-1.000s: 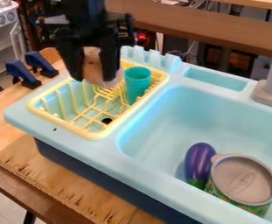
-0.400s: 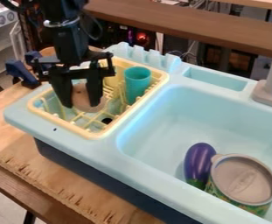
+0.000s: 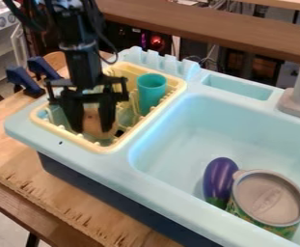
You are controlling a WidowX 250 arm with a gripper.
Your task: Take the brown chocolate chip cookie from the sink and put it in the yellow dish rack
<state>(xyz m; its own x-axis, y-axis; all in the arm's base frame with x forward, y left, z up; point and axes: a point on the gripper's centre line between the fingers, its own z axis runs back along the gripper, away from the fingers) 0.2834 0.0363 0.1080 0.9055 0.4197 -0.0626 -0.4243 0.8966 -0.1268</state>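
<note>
Low in one rack (image 3: 102, 148), one gripper (image 3: 92, 130) clamping one tan object (image 3: 95, 119), one cup (image 3: 151, 91) standing, one eggplant (image 3: 219, 179) touching one can (image 3: 268, 198)

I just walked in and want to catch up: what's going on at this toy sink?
A black robot arm has its hand down in the yellow dish rack, with a pinkish-brown object between its fingers. The teal cup stands in the same rack. In the sink basin, an eggplant lies beside a patterned can.
</note>
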